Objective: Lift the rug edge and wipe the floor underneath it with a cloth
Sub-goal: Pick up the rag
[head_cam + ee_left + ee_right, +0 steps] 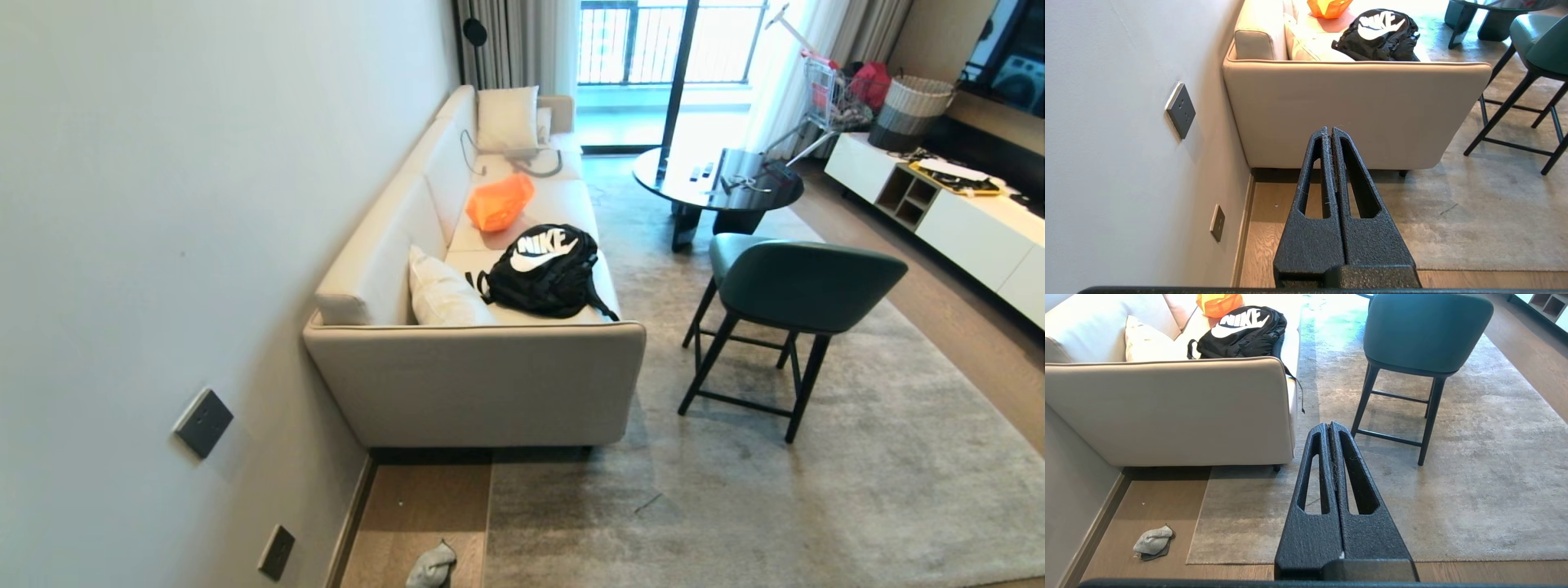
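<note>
The rug [816, 474] is the largest thing here, a pale grey mottled spread that covers most of the room's middle and lies flat. Take the sofa [490, 384] as the landmark: the rug runs along the sofa's open front side and out past its near end. The rug edge [1197, 522] meets a square corner just beyond the sofa's near end, on the wall side, and it lies down on the floor [1155, 498], not lifted. The floor shows as a bare strip of light brown planks between that edge and the wall, starting at the sofa's near end.

The sofa is beige and stands along the wall. On its seat, toward the near end, rest a black backpack [545, 271] and a white cushion [445, 292]; an orange bag [500, 202] lies farther along the seat. A green chair [788, 287] on dark legs stands on the rug, off the sofa's front side.

The cloth [1153, 542] is a small grey crumpled rag on the bare floor strip, well out from the sofa's near end and just beside the rug edge, apart from it.

The left tool [1330, 131] hangs above the floor off the sofa's near end, its jaws pressed together on nothing. The right tool [1329, 425] hangs above the rug off the sofa's near front corner, likewise closed and empty.
</note>
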Motion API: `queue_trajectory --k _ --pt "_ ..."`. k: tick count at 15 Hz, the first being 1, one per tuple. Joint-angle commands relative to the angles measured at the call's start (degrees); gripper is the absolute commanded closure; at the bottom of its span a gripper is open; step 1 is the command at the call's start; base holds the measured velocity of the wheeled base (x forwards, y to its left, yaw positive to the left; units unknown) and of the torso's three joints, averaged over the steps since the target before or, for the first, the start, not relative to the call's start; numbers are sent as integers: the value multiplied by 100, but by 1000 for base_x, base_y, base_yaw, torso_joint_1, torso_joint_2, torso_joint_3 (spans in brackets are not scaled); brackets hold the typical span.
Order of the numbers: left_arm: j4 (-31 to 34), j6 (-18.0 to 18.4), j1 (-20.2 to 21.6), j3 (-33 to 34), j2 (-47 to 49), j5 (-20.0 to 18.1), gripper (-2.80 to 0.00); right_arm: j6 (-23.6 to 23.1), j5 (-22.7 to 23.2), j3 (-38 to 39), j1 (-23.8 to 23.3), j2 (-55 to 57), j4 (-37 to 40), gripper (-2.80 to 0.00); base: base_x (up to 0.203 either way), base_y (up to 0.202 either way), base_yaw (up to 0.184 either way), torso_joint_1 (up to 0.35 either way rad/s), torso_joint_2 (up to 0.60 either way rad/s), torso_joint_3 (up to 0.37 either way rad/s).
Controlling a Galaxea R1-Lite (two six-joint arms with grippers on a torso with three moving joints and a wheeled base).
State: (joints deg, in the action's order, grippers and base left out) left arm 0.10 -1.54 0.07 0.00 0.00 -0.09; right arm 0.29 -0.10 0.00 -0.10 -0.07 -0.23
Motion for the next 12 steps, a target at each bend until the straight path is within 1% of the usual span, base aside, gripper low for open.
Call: queue_trajectory --k 1,12 --pt "-1 -5 1 0 0 0 0 -3 1 0 1 7 -4 0 0 0 0 0 0 0" --pt "-1 -5 1 0 0 0 0 -3 1 0 1 7 -4 0 0 0 0 0 0 0"
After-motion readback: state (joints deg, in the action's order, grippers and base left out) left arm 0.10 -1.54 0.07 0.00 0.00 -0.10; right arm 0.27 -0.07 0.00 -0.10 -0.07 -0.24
